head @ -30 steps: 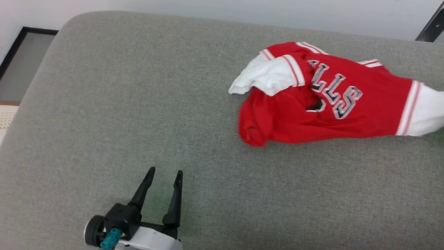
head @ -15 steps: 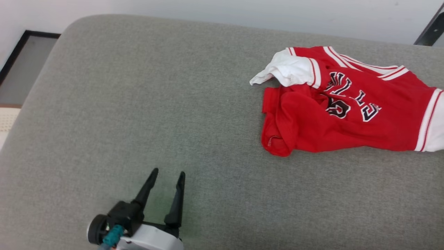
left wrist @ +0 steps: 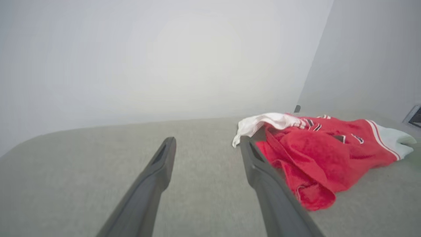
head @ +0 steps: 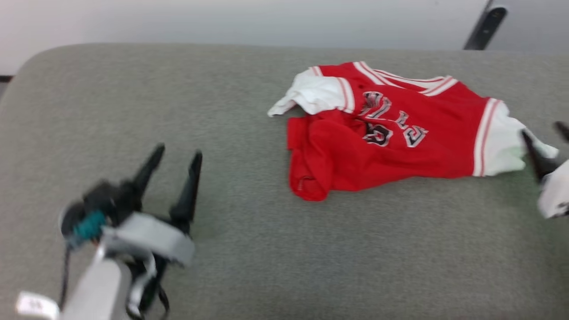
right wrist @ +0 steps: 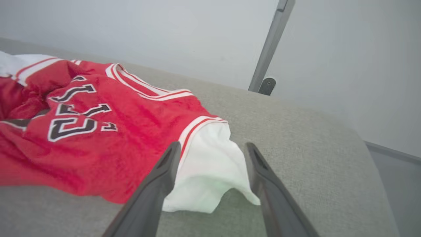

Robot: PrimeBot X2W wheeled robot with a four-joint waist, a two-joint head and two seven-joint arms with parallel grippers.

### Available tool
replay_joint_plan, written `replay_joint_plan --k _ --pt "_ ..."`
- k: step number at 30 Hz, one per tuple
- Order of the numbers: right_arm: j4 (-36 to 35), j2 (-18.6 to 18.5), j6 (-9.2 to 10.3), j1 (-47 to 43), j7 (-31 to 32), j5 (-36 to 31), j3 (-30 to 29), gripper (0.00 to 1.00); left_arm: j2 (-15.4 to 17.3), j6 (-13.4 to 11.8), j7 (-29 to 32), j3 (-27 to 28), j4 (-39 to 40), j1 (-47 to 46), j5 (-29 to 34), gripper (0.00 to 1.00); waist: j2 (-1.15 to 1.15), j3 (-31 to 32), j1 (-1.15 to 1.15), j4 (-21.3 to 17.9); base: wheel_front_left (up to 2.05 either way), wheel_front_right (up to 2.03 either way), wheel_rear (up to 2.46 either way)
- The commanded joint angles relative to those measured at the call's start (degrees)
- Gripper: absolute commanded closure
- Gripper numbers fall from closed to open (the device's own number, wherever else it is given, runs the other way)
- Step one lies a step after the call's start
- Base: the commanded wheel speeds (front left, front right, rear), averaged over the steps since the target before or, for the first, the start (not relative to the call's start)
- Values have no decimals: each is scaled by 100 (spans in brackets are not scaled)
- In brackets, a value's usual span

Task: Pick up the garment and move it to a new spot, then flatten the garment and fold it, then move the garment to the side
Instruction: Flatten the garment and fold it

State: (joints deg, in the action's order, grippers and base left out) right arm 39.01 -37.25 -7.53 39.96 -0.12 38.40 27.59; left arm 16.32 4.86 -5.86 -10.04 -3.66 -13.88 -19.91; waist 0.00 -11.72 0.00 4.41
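The garment (head: 382, 133) is a red T-shirt with white sleeves, lying crumpled on the grey padded surface (head: 222, 111), right of centre. My right gripper (head: 542, 131) is open at the shirt's right end. In the right wrist view its fingers (right wrist: 213, 146) stand wide apart on either side of the white sleeve (right wrist: 207, 171), not pinching it. My left gripper (head: 178, 152) hovers open at the lower left, well clear of the shirt. In the left wrist view the left gripper (left wrist: 207, 141) is open over bare surface, with the garment (left wrist: 315, 148) to its right.
A pale wall runs along the far edge of the surface. A dark metal post (head: 484, 22) rises behind the far right corner, also seen as the post (right wrist: 269, 42) in the right wrist view. The surface's rounded right edge (right wrist: 368, 148) drops to a grey floor.
The garment, stretched and lifted toward the right before, now lies slack on the surface. The head camera has turned, bringing my open right gripper into view at the sleeve.
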Motion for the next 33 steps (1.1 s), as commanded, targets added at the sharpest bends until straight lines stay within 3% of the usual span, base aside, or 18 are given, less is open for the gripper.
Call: replay_joint_plan --k 1,7,16,21,28,33 --pt "-487 200 8 -351 -162 -161 -61 0 138 83 219 25 43 -412 -98 0 0 -73 0 -465 0 0 0" --pt "-1948 987 8 -1415 -498 -614 -485 0 513 236 1038 -233 -468 -1806 -580 0 0 -304 0 -945 0 0 0" --pt "-3582 2015 7 -2442 -237 -1314 -1031 0 870 264 3031 -677 -2486 -3837 -2427 0 0 -826 0 -1750 0 0 0" --pt "-4092 2254 8 -2586 -106 -1531 -1109 0 1095 266 4048 -751 -3631 -4594 -2812 0 0 -1155 0 -2135 0 0 0" --pt "-4408 2424 8 -2603 -52 -1616 -1073 0 1267 206 4222 -848 -4648 -5106 -2655 0 0 -1511 0 -2462 0 0 0" --pt "-4401 2446 7 -2586 -26 -1646 -1081 0 1119 237 4653 -825 -5302 -5145 -2936 0 0 -1568 0 -2530 0 0 0"
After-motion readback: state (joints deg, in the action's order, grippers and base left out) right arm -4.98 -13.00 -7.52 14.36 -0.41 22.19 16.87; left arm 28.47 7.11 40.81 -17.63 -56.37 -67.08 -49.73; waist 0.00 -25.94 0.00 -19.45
